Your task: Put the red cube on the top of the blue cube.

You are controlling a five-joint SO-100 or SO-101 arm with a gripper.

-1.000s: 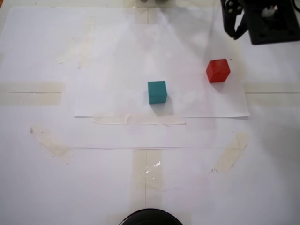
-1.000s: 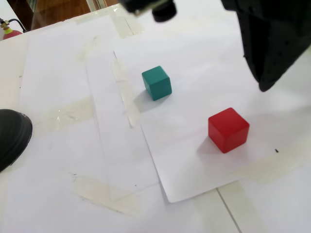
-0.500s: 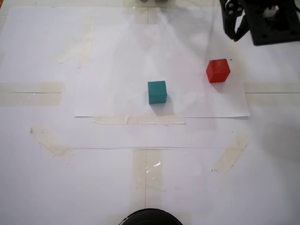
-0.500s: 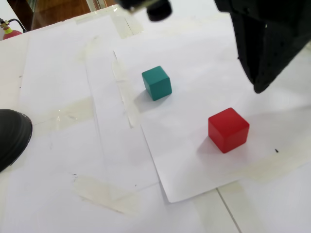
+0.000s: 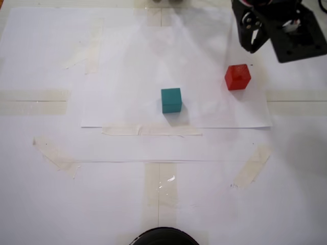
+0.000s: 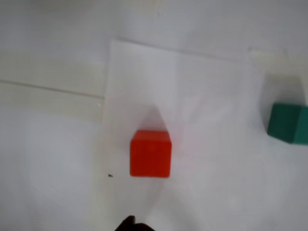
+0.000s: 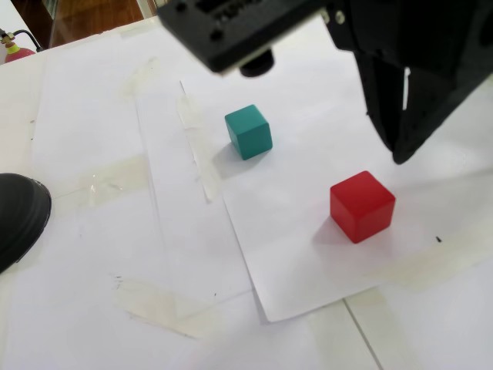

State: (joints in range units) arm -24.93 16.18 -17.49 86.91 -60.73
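The red cube [image 5: 237, 77] rests on a white sheet, right of the blue cube [image 5: 171, 100], which is teal and stands alone near the sheet's middle. In the other fixed view the red cube [image 7: 362, 206] is nearer the camera than the blue cube [image 7: 249, 132]. My black gripper [image 5: 252, 48] hangs above and behind the red cube without touching it. Its fingers taper to one point [image 7: 400, 154] with only a thin slit between them and nothing held. The wrist view looks down on the red cube [image 6: 150, 154], with the blue cube [image 6: 288, 123] at the right edge and a dark fingertip [image 6: 127, 224] at the bottom.
White paper sheets [image 5: 127, 148] taped down with beige tape strips [image 5: 33, 100] cover the table. A dark round object [image 5: 163, 237] sits at the near edge and shows at the left in the other fixed view [image 7: 19, 216].
The arm has swung lower and further over the sheet toward the red cube, and more of its body fills the top of the angled fixed view. Both cubes stay put.
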